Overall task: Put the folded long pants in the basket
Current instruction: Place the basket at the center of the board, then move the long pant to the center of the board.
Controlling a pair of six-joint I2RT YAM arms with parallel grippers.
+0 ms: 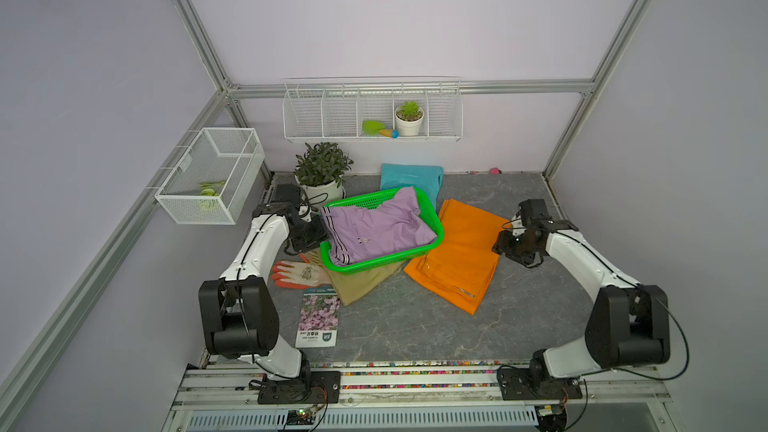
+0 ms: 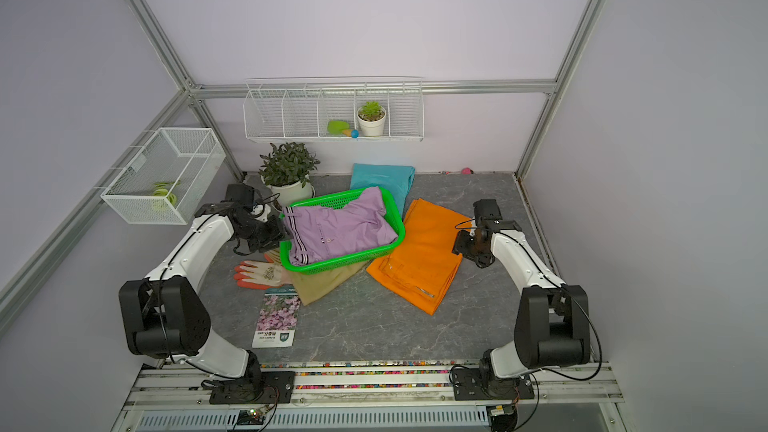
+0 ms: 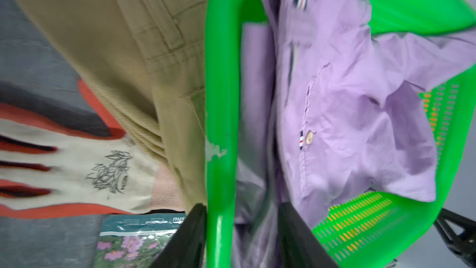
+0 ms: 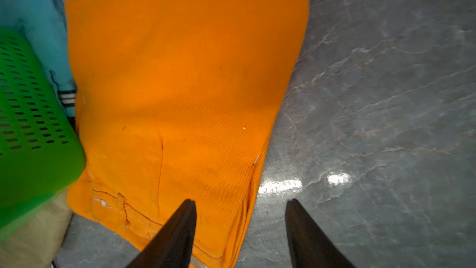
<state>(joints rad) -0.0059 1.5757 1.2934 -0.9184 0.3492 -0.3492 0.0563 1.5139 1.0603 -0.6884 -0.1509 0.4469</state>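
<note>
Pants (image 1: 374, 230) in basket (image 1: 382, 261), basket on second pants (image 1: 365, 284), glove (image 1: 301, 274) left of it.

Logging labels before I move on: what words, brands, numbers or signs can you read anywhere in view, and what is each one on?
"FLOWERS SEED": seed packet, on its white end band, upside down in both top views.
Larger characters above that line on the packet: too small to read.
Packet's header strip in the left wrist view: blurred and cut off, unreadable.
Work glove: a short word beside the printed plant sketch, too blurred to read.
Nothing else shows legible text.
</note>
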